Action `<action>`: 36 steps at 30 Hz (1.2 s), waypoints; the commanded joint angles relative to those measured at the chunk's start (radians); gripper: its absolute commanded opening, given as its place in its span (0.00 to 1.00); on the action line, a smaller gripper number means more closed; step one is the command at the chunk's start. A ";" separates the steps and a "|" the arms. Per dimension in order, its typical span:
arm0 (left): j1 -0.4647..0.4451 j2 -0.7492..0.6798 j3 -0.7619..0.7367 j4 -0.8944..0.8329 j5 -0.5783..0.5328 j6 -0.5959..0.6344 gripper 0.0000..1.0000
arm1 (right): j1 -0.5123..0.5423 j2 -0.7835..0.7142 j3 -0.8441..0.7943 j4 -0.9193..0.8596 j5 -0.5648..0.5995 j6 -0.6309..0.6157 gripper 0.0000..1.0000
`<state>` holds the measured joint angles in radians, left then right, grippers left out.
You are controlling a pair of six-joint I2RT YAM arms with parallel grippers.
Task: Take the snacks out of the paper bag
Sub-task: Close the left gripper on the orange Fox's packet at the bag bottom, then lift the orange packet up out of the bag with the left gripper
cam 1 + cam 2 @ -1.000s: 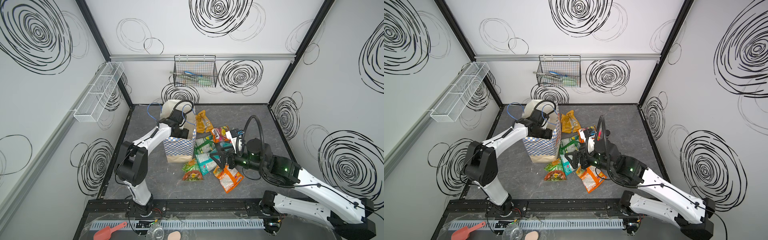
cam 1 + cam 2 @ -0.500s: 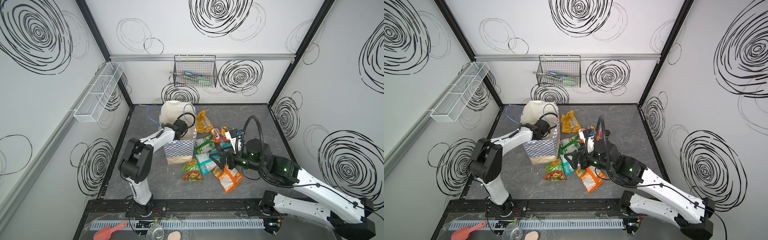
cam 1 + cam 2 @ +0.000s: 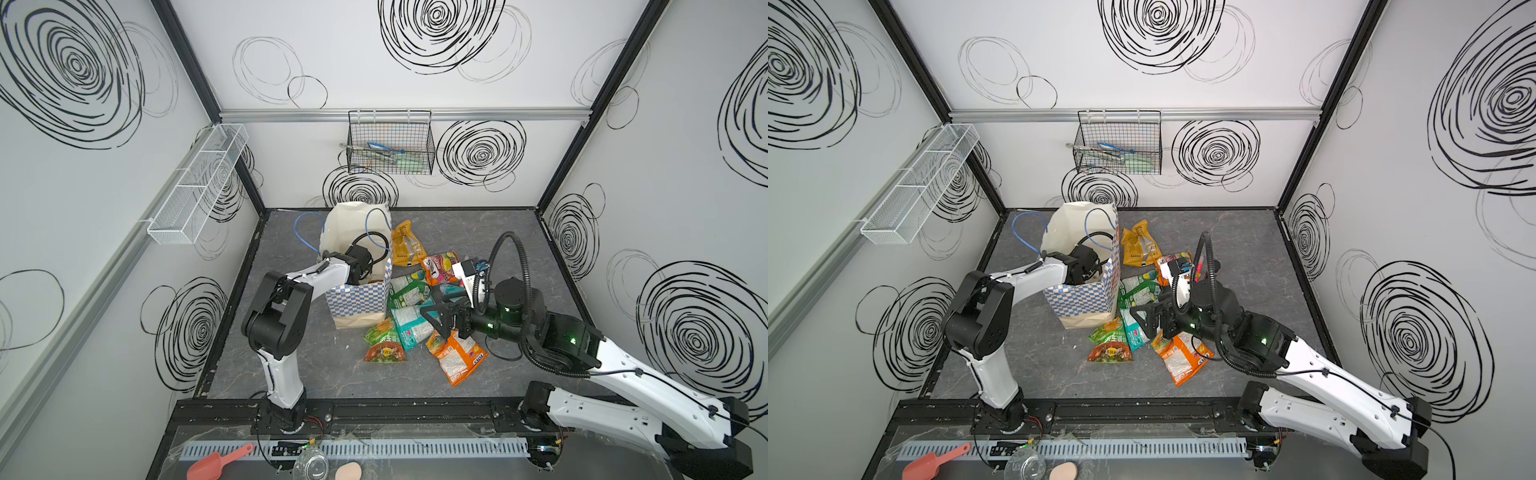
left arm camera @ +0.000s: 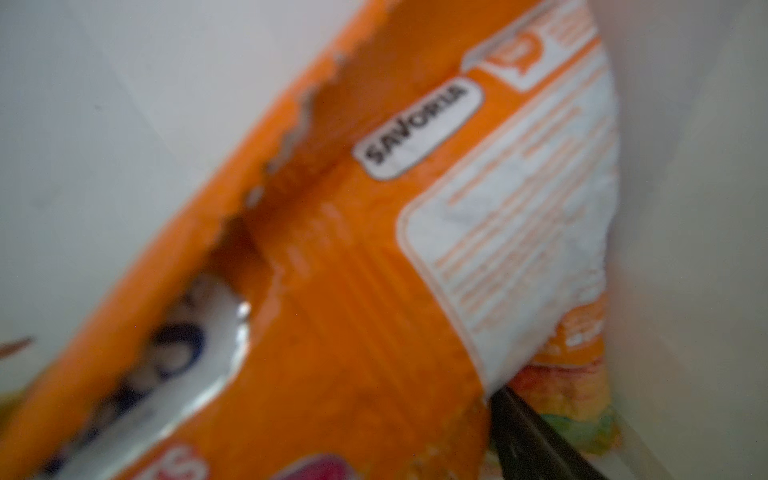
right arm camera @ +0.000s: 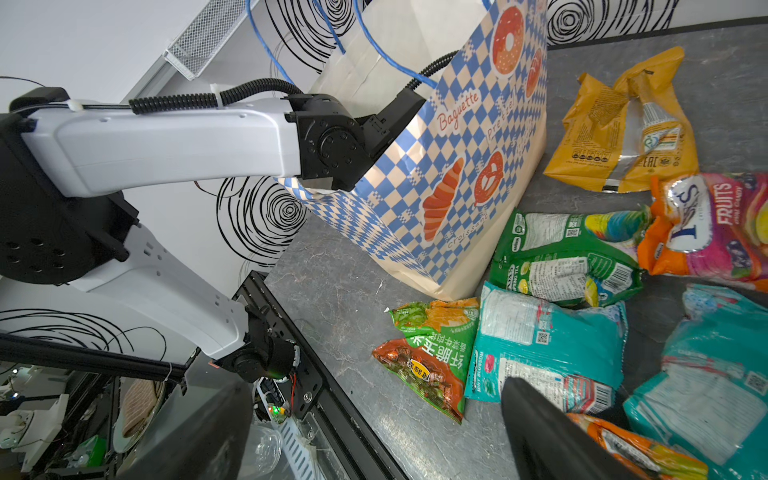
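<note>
Top views: The paper bag [image 3: 357,301] [image 3: 1084,301] stands upright on the grey tabletop [image 3: 316,370], mouth open. The left gripper [image 3: 365,266] reaches down into that mouth. The bag wall hides its fingertips, so the jaw state cannot be told here. Loose snacks lie on the tabletop just to the right of the bag. They are a mustard-yellow packet [image 3: 407,245], a multicoloured packet [image 3: 440,268], a green packet [image 3: 409,289], a teal packet [image 3: 413,328], a green-and-red packet [image 3: 384,345] and a loose orange packet [image 3: 457,359]. The right gripper [image 3: 434,323] [image 3: 1142,322] is above this pile, over the teal packet, jaws spread and gripping nothing.

Left wrist view: The picture is blurred. An orange packet inside the bag [image 4: 353,291] fills most of the frame and leans against the bag's cream inner wall [image 4: 104,124]. One dark finger [image 4: 536,440] shows at the packet's lower edge. Whether the jaws are spread or pinching the packet cannot be told.

Right wrist view: Two dark fingers [image 5: 552,436] stand wide apart, with the tabletop and packets showing between them. The checked bag [image 5: 457,187] is upright, with the left arm [image 5: 166,141] entering its top. The green-and-red packet [image 5: 428,357] and the teal packet [image 5: 548,349] lie at the bag's base. The green packet [image 5: 561,257] touches its side wall. The mustard-yellow packet [image 5: 615,137] lies further along, near the bag.
</note>
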<state>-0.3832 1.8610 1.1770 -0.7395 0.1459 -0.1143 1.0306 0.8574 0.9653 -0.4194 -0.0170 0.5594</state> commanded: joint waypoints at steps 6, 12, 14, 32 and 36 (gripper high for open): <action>0.012 0.079 -0.072 0.062 -0.044 0.013 0.52 | 0.006 0.007 0.007 0.007 0.015 -0.006 0.97; 0.020 0.048 -0.066 0.068 -0.022 0.015 0.32 | 0.006 0.022 0.020 0.002 0.014 -0.010 0.97; 0.021 0.035 -0.061 0.069 -0.019 0.015 0.25 | 0.005 0.023 0.020 0.002 0.012 -0.012 0.97; 0.040 -0.102 0.008 0.066 -0.070 -0.013 0.00 | 0.005 0.019 0.020 -0.001 0.014 -0.013 0.97; 0.045 -0.126 0.038 0.060 -0.072 -0.019 0.00 | 0.005 0.019 0.021 -0.001 0.013 -0.013 0.97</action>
<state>-0.3500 1.7885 1.1690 -0.6880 0.0883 -0.1219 1.0306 0.8810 0.9657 -0.4198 -0.0139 0.5526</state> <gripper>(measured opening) 0.242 0.975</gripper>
